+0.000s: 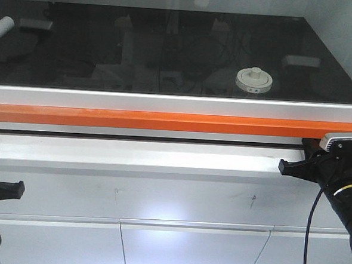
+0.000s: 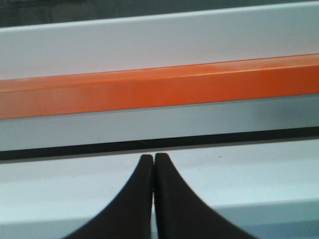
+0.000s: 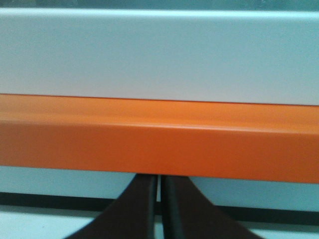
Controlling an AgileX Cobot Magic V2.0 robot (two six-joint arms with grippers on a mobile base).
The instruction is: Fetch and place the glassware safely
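The glassware [image 1: 254, 80] is a small squat clear jar with a cream-white knobbed lid, standing upright on the glossy black countertop [image 1: 109, 50], right of centre near its front edge. My left gripper [image 1: 20, 189] hangs low at the far left, in front of the white cabinet, well below and left of the jar. In the left wrist view its fingertips press together, so the left gripper [image 2: 153, 158] is shut on nothing. My right gripper [image 1: 282, 167] sits at the right, just under the orange strip, below the jar. The right gripper [image 3: 158, 177] is shut and empty, its tips against the strip.
An orange strip [image 1: 135, 119] and a silver rail [image 1: 166, 101] run along the counter's front edge, with a white ledge [image 1: 138, 156] and drawer fronts [image 1: 192, 250] below. A white tube [image 1: 1, 27] lies at the counter's far left. Grey reflections show further back.
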